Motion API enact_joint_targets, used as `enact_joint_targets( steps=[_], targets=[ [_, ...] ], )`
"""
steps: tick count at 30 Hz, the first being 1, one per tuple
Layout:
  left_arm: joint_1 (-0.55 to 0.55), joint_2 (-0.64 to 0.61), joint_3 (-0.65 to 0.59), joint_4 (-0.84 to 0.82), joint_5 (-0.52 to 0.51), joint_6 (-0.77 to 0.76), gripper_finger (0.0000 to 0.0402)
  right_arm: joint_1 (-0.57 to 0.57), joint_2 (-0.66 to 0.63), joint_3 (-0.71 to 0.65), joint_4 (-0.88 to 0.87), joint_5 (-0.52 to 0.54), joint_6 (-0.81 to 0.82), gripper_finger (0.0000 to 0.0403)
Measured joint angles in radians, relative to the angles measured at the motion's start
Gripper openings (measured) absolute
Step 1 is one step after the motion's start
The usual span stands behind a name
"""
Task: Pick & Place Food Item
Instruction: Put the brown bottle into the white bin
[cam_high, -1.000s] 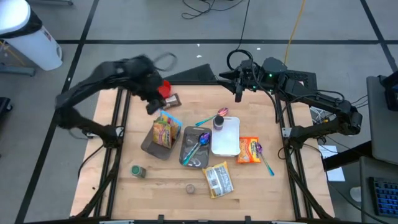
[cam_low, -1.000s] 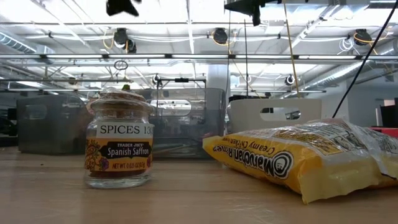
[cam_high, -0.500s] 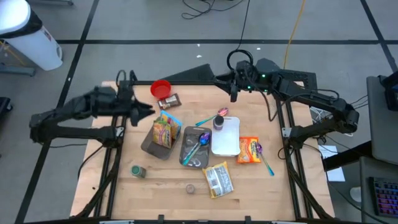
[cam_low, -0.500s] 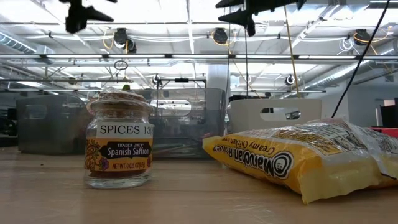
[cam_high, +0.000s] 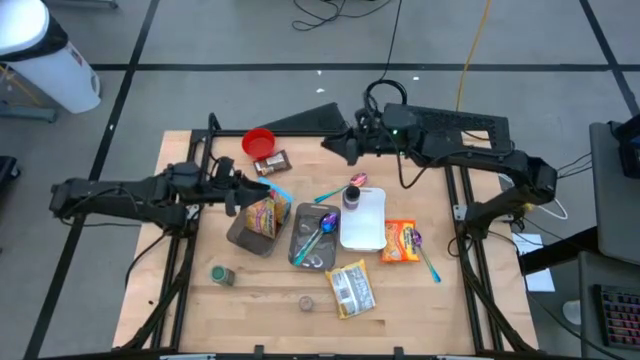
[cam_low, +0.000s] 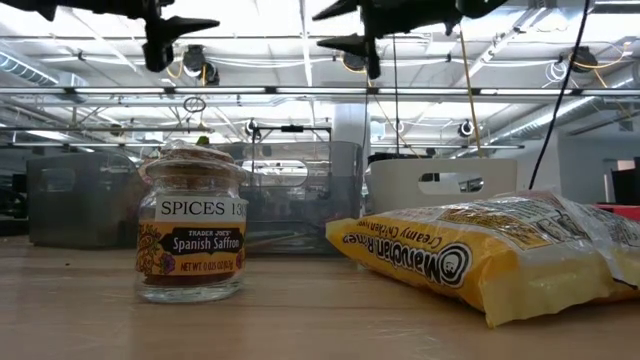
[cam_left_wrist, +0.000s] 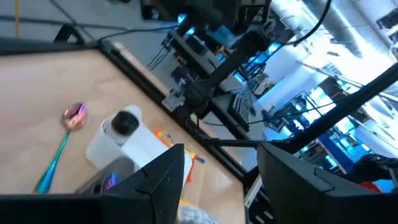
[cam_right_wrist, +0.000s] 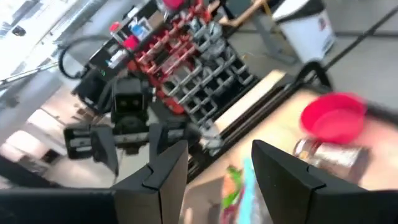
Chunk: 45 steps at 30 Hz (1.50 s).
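Observation:
A yellow snack bag (cam_high: 263, 213) lies in a grey tray (cam_high: 240, 232) left of the table's middle. My left gripper (cam_high: 248, 190) is open and empty, just left of and above that bag. It also shows in the low view (cam_low: 190, 24) and in its own wrist view (cam_left_wrist: 221, 155). My right gripper (cam_high: 335, 146) is open and empty, in the air over the table's far edge, pointing toward the left. A red bowl (cam_high: 259, 141) and a brown packet are at the far left; both show in the right wrist view (cam_right_wrist: 333, 118).
A second grey tray with a purple spoon (cam_high: 314, 236), a white tray (cam_high: 364, 220), a black-lidded jar (cam_high: 352, 197), a pink spoon (cam_high: 345, 187), an orange packet (cam_high: 400, 241), a yellow ramen packet (cam_high: 350, 288) and a saffron jar (cam_high: 221, 275) lie around.
My left arm has swung out toward the table's left and come down slightly; its gripper has gone from beside the red bowl a little toward the near edge, to the snack bag. My right gripper has gone toward the table's left along the far edge.

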Motion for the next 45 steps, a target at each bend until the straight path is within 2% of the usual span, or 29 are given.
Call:
enact_joint_targets(
  steps=[8,11,14,20,23,28,33,37,41,45],
  targets=[
    [0.000,0.076,-0.001,0.089,0.000,0.076,0.0212,0.128,0.083,0.000,0.239,0.001,0.094,0.0171],
    [0.007,0.110,-0.001,0.159,-0.001,0.081,0.0212,0.162,0.087,0.000,0.261,0.005,0.096,0.0171],
    [0.014,0.146,-0.001,0.248,-0.003,0.044,0.0212,0.191,0.085,0.000,0.265,0.078,0.096,0.0171],
    [0.013,0.229,-0.001,0.415,-0.008,0.014,0.0212,0.221,0.086,0.000,0.268,0.293,0.103,0.0171],
    [0.013,0.264,-0.001,0.489,0.000,-0.044,0.0212,0.222,0.086,0.000,0.266,0.346,0.165,0.0171],
    [0.008,0.290,-0.001,0.518,0.000,-0.086,0.0212,0.222,0.086,0.000,0.253,0.340,0.231,0.0171],
    [0.009,0.290,-0.001,0.519,0.003,-0.111,0.0212,0.222,0.086,0.000,0.248,0.313,0.167,0.0171],
    [0.000,0.289,-0.001,0.538,-0.011,-0.142,0.0212,0.223,0.086,0.000,0.239,0.312,0.193,0.0171],
    [-0.031,0.289,0.000,0.632,0.029,-0.156,0.0212,0.240,0.086,0.000,0.237,0.311,0.228,0.0171],
    [-0.089,0.290,0.000,0.630,-0.055,-0.177,0.0212,0.282,0.086,0.000,0.235,0.271,0.253,0.0171]
  ],
)
